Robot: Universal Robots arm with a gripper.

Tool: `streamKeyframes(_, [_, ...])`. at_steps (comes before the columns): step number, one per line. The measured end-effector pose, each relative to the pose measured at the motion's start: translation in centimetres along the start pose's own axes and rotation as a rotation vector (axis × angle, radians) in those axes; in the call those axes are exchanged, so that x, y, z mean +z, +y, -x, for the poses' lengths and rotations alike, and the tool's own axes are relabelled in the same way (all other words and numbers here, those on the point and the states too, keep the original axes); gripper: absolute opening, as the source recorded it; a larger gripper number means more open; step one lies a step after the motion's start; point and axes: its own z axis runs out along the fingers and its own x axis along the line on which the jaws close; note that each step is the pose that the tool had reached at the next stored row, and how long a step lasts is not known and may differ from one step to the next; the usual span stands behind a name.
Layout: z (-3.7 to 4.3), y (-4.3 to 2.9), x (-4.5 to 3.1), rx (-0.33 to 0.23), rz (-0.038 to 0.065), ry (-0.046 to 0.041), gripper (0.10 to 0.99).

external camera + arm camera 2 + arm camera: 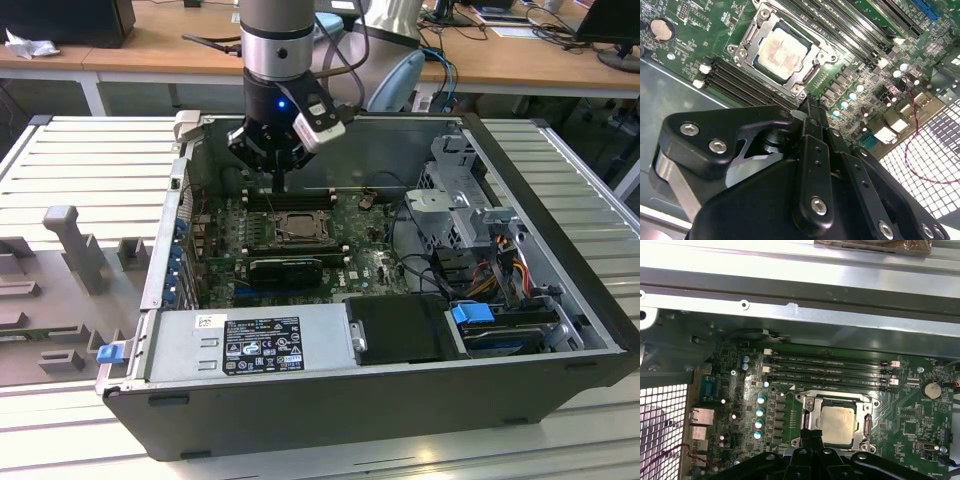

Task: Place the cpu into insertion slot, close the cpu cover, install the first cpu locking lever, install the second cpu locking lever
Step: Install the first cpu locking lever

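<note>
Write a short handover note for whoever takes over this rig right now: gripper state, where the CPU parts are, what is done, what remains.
Gripper: fingers together, holding nothing, tip just off the socket's edge, inside the open computer case.
CPU: seated in the insertion slot, metal top showing in both wrist views.
CPU cover: lying down flat around the chip, which shows through its window.
Done: CPU placed, cover closed.
Left: whether either locking lever is latched cannot be told from these views; check both.
</note>
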Motion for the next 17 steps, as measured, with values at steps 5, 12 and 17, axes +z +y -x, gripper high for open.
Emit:
streamKeyframes(5, [-0.97,0.07,0.09,0.000,0.000,0.0001,0.106])
streamKeyframes(12, [-3.24,0.86,1.10,0.005,0.000,-0.0004,0.106])
streamKeyframes(17, [-3.38,2.76,1.70,0.005,0.000,-0.0004,0.106])
